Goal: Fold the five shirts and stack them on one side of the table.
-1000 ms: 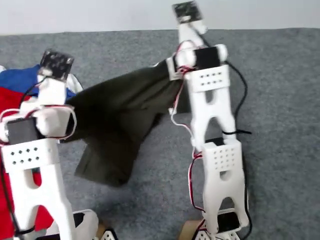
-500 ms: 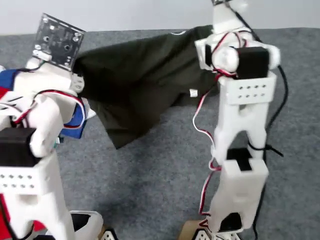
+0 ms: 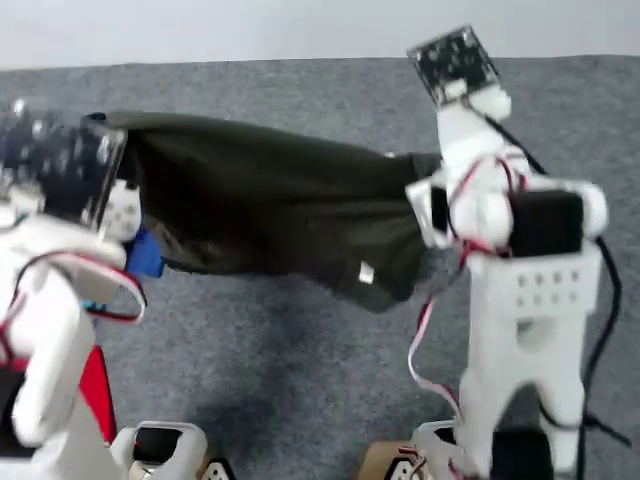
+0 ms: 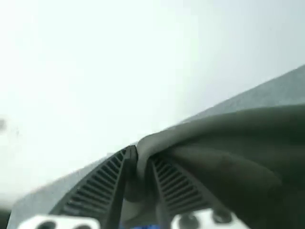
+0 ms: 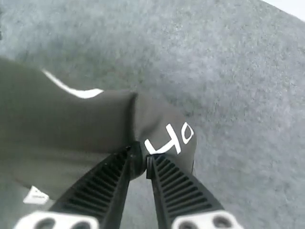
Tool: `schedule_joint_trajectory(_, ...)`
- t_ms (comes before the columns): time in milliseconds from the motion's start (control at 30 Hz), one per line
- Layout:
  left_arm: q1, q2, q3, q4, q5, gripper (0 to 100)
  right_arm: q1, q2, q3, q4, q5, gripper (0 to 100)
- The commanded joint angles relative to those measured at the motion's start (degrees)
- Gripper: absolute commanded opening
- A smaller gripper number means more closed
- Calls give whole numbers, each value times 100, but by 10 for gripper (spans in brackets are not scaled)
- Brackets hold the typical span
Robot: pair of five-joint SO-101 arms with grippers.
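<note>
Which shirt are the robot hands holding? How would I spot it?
Look above the grey table, between the two white arms. The dark olive shirt hangs stretched there, one end pinched in the left hand, the other in the right hand. Unlike the blue cloth and red cloth beside the left arm, it is dark and lifted.

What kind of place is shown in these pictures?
Probably a robotics test bench, not a home: a table with a grey carpet-like cover, a plain pale wall, and a dark shirt held between the left end effector and the right end effector.
</note>
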State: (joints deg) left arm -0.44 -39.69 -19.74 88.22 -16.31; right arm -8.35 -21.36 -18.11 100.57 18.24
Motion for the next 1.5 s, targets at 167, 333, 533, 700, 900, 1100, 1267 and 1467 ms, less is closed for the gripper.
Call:
schedule_joint_trajectory(167, 985, -1108, -215, 9, -387, 4, 84, -1560, 457, 207, 492, 8)
schedule_joint_trajectory(333, 1073, -1468, -207, 9, -607, 4, 576, -2053, 466, 215, 941, 8)
schedule_joint_trajectory(533, 1046, -1626, -207, 132, -607, 4, 1138, -2589, 809, 215, 1521, 8)
schedule_joint_trajectory(700, 1046, -1600, 286, 580, -607, 4, 1165, -2870, 1952, 207, 1547, 9)
schedule_joint_trajectory(900, 1046, -1582, 2246, 193, -580, 4, 1147, -2659, 3640, -400, 1530, 9)
schedule_joint_trajectory(1100, 1046, -1582, 5464, -2549, -563, 3, 1130, -2088, 4905, -2492, 1380, 9)
schedule_joint_trajectory(1267, 1046, -1574, 7389, -5134, -563, 3, 1138, -1051, 5064, -3811, 1231, 9)
schedule_joint_trajectory(1467, 1037, -1371, 8242, -6629, -563, 3, 1156, 101, 5055, -5270, 1231, 9)
